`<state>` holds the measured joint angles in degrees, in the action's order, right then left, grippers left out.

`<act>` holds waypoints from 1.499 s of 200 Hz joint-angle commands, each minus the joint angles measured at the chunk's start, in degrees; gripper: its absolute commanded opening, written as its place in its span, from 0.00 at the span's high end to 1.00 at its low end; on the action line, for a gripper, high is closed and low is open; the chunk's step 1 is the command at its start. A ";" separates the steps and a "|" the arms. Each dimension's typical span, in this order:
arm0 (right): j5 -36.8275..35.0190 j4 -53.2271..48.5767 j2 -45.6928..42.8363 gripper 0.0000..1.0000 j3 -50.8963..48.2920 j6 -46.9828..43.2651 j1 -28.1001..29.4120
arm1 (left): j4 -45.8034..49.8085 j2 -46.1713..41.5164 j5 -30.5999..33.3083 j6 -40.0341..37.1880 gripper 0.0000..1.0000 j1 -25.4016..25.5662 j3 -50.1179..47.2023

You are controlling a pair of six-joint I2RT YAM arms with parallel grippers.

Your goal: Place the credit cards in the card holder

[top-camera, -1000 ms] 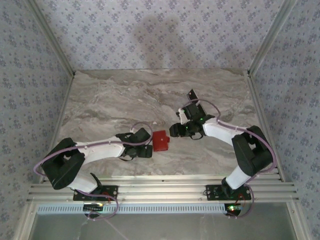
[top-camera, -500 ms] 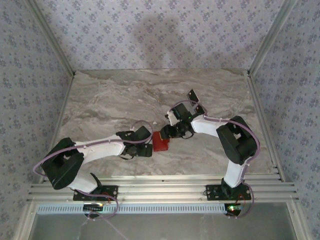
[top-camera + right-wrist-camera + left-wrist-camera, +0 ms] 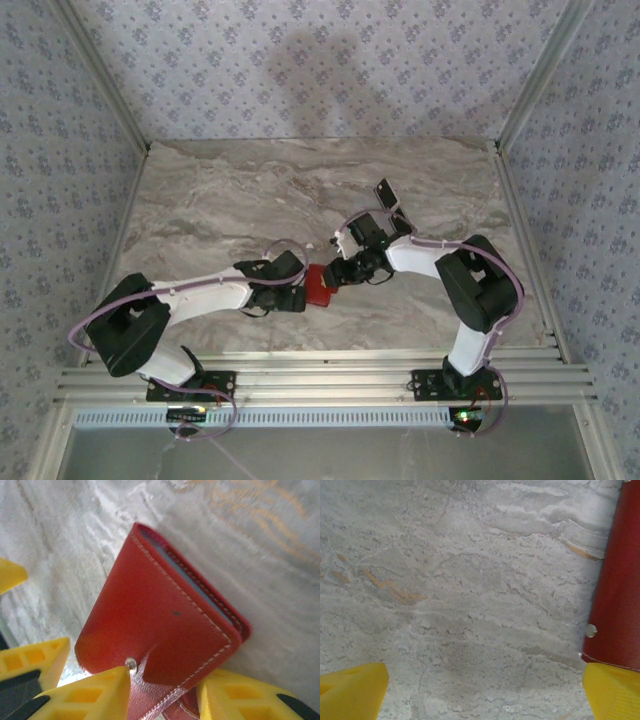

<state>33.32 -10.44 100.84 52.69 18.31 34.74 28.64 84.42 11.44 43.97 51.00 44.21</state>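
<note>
Marble tabletop: grey-beige stone pattern with pale veins and a few orange streaks, forming the floor of a small booth.
Walls: pale wallpaper dotted with small blue flower sprigs, closing in the back and both sides.
Frame posts: silver metal, slanting up from the table's far corners.
Rail: ribbed silver metal along the near edge, where my two arms are bolted.
Card holder: small red stitched wallet with a silver stud, near the middle of the marble, between my two grippers.
Left gripper: yellow fingers spread wide over bare marble, the card holder just beside one fingertip.
Right gripper: yellow fingers part open around the card holder's stud edge, not yet pinching it.
Black card: lying on the marble beyond my right arm, apart from the card holder.
</note>
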 commanded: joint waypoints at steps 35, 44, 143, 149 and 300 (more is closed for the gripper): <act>8.12 -0.64 -1.72 0.62 -2.54 -2.85 -0.78 | 1.85 0.48 1.39 -0.94 0.00 -0.44 1.79; 8.85 -0.65 -1.48 0.64 -2.72 -3.00 -0.71 | 1.81 0.48 1.47 -0.99 0.00 -0.40 1.76; 11.22 -0.97 -1.04 1.00 -4.82 -4.40 -1.75 | 1.85 0.82 2.06 -0.93 0.00 -0.54 1.78; 11.31 -0.98 -1.37 1.00 -5.02 -4.42 -2.09 | 1.85 0.92 2.07 -0.98 0.00 -0.55 1.90; 16.52 -1.27 -0.96 0.73 -7.44 -7.41 -1.30 | 1.99 1.17 1.93 -1.27 0.00 -0.73 2.46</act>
<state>46.68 -11.11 100.31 46.44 12.40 33.15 28.82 84.90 12.49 43.90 50.61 44.95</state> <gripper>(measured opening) 0.267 0.997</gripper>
